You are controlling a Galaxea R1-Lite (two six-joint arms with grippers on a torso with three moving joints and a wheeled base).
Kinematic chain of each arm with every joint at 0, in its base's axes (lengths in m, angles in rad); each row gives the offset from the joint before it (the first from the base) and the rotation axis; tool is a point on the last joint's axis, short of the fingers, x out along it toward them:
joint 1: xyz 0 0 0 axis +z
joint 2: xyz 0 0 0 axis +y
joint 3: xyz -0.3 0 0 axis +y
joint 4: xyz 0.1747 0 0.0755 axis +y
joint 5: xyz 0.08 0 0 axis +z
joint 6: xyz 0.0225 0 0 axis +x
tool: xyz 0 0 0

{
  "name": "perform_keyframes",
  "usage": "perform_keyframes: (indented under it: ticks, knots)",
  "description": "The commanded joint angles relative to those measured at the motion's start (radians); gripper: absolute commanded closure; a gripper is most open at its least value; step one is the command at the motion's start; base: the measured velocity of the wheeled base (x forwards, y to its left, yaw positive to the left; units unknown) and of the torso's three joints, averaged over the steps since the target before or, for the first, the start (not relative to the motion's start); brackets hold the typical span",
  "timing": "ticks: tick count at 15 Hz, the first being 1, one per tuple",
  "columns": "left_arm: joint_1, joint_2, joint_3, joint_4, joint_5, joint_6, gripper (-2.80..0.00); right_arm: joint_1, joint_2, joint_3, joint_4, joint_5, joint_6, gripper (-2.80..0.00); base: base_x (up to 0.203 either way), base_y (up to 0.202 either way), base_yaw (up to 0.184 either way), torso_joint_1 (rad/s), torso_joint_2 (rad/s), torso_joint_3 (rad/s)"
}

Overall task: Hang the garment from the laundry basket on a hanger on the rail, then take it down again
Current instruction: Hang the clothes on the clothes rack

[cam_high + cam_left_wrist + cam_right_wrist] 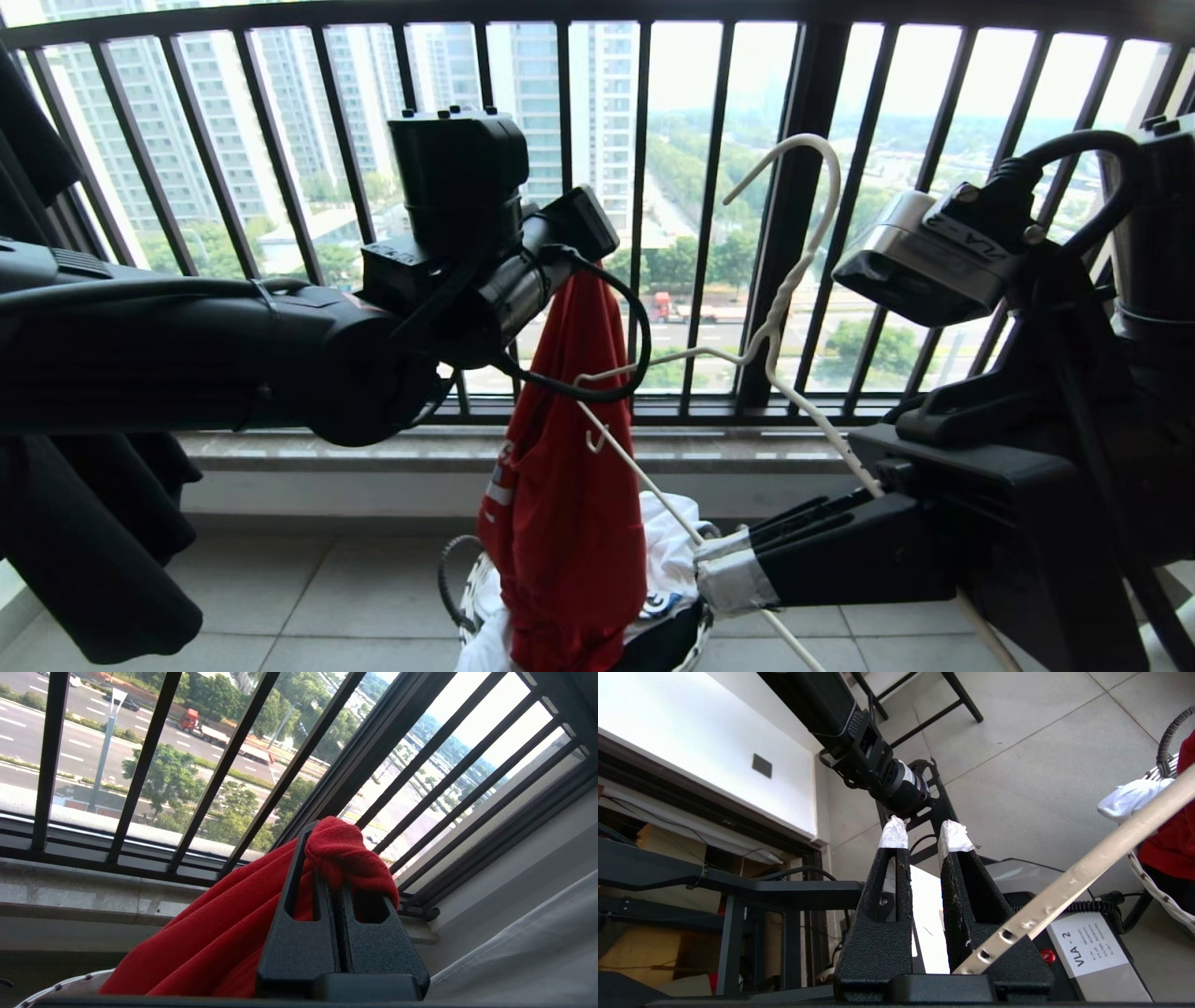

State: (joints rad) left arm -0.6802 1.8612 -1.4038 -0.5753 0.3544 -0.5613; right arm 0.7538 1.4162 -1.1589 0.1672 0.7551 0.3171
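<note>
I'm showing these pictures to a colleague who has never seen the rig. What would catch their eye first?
Probably the red T-shirt, dangling in the middle from the shut left gripper above the laundry basket on the floor. Next, the white wire hanger held up by the right gripper, its hook against the black window railing.

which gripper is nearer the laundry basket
Right. The right gripper, holding the white wire hanger, sits low beside the laundry basket. The left gripper is higher, holding the red T-shirt up above it.

One red T-shirt [560, 485], one white wire hanger [784, 289], one laundry basket [471, 597]
</note>
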Motion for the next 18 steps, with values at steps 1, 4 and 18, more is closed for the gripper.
perform_keyframes:
  ticks: [1,4,18]
  knots:
    - [0.001,-0.038,0.006,-0.003,-0.002,-0.014,0.00,0.000,-0.002,0.021,-0.034,0.004,0.019,0.00,0.000,0.000,0.000,0.000,0.00,0.000]
    - [0.001,-0.045,0.009,-0.005,-0.003,-0.046,0.00,0.001,-0.006,0.046,-0.089,0.017,0.042,0.00,0.000,0.000,0.000,0.000,0.00,0.000]
    - [0.001,-0.030,0.006,-0.012,-0.002,-0.051,0.00,0.013,-0.012,0.106,-0.289,0.066,0.140,0.00,0.000,0.000,0.000,0.000,0.00,0.000]
